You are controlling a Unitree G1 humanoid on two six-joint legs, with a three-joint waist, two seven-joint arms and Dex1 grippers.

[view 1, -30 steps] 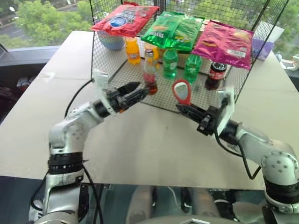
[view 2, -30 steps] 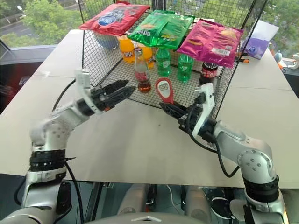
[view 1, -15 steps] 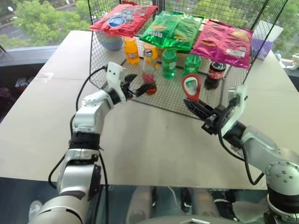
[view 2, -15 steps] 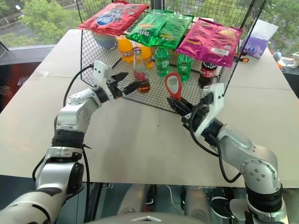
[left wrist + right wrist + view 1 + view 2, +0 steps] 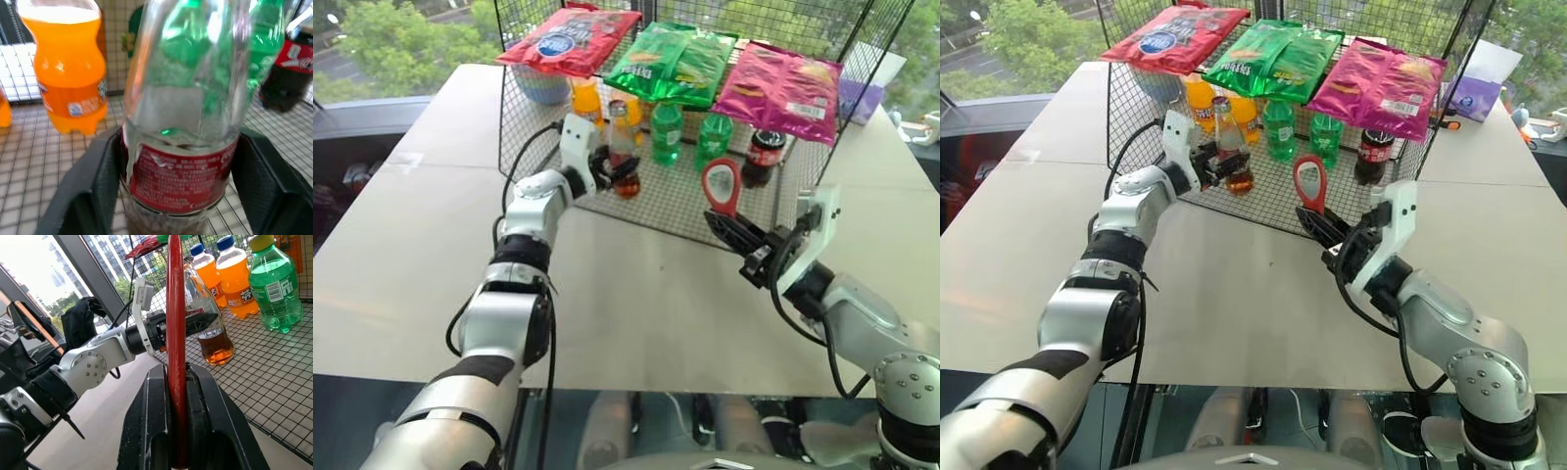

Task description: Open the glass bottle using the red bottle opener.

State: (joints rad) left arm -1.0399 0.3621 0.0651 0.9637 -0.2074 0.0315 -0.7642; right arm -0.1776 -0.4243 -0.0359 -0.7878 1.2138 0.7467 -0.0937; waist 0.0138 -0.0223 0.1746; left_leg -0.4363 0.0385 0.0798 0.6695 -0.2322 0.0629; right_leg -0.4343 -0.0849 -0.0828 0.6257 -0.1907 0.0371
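head views: the left gripper has reached into the wire rack, fingers now straddling the glass bottle. left wrist view: contact unclear. right wrist view: right gripper pinches the red bottle opener, ready.

My left gripper reaches into the wire rack on the table, its fingers either side of the glass bottle at the rack's front left. Drink bottles stand behind and to its right, under snack bags. My right gripper holds the bottle opener upright before the rack.
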